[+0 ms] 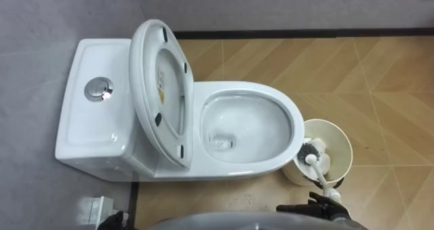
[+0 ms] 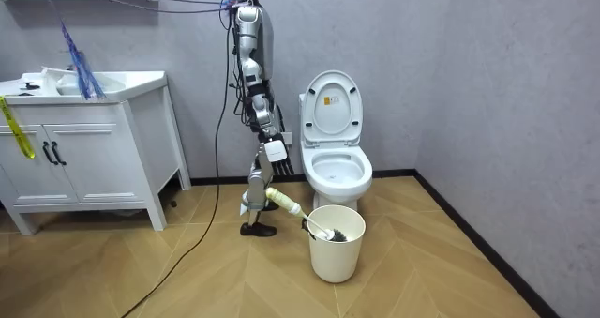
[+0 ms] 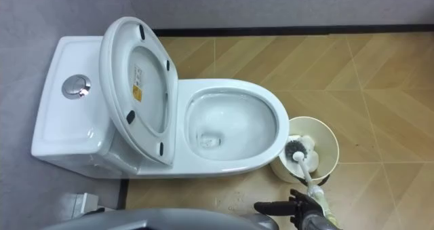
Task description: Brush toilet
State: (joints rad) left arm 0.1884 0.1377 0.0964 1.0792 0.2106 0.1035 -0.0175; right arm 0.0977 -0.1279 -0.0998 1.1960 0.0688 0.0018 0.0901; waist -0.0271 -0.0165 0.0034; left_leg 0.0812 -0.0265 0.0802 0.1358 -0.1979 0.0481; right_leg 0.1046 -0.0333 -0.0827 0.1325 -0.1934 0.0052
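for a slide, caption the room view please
Robot beside the open toilet, right robot hand open above the brush, its head in the white bucket.

You see a glossy white ceramic toilet (image 1: 244, 170), its shiny metal flush button (image 1: 99, 89), matt wood-patterned floor (image 1: 380, 74), smooth cream plastic bucket (image 1: 341, 146).

The way down into the toilet bowl (image 1: 296, 125) is open to you from above, because the seat and lid (image 1: 159, 94) stand raised against the tank (image 1: 95, 121) at its left end. At the bowl's right end a white bucket (image 1: 347, 148) stands just beside it, the toilet brush (image 1: 313, 148) leaning out of it; the wooden floor (image 1: 393, 74) beyond lies free
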